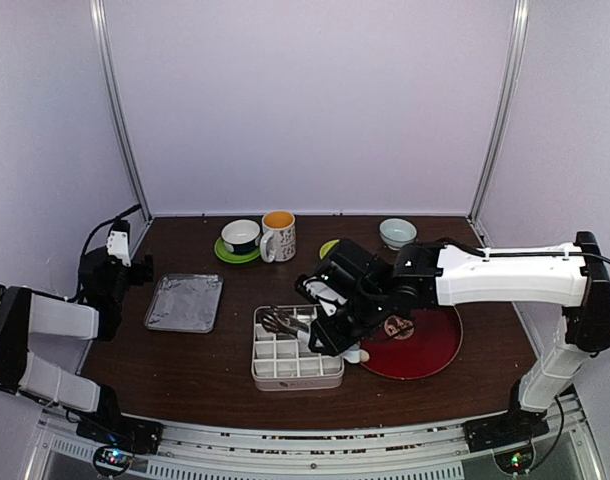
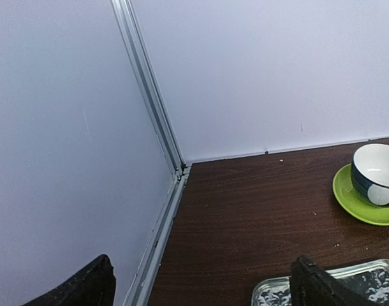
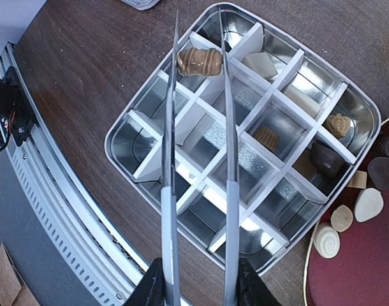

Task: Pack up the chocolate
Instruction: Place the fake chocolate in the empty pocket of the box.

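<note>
right gripper point(image 3: 201, 284) at the bottom of the wrist view, clamped on the tongs point(image 3: 229, 210), blades squeezed near parallel. held chocolate point(image 3: 199, 61) is pinched between the tips, straight ahead of the gripper along the tong axis, its long side across the blades. it's over a cell by the far corner of the tin point(image 3: 121, 137), partly over a divider; can't tell if it hangs above or touches down. several other cells hold a piece each. loose pieces point(image 3: 368, 204) sit on the red plate point(image 3: 347, 280) just beside the tin. my read: shift off the divider, then ease the squeeze. left gripper point(image 2: 204, 296) spread wide, nothing in it, well off left by the tray point(image 2: 379, 277); right arm is far nearer
</note>
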Robot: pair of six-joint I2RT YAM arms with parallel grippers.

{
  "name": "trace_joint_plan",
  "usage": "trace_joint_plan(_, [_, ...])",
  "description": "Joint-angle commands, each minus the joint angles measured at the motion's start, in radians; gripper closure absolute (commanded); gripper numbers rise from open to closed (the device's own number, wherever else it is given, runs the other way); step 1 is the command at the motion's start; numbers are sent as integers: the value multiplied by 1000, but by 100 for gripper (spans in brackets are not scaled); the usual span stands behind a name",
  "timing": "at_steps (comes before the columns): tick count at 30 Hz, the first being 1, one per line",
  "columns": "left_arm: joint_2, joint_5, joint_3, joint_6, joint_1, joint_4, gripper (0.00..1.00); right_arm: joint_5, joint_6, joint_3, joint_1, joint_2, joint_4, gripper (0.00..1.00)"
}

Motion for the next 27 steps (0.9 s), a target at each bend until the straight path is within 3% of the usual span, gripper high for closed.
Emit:
trace_joint_plan(1, [-31, -4, 20, -10, 8, -49, 2, -13, -17, 32, 7, 24, 54, 72])
trace_joint_plan(12, [-54, 8, -3, -11, 8, -37, 2, -22, -16, 55, 20, 54, 70, 66])
trace_joint_plan(16, [-57, 14, -7, -10, 8, -30, 2, -6, -16, 56, 21, 48, 66, 59])
trace_joint_plan(27, [-101, -10, -11, -10, 5, -49, 2, 38, -18, 69, 22, 22, 56, 58])
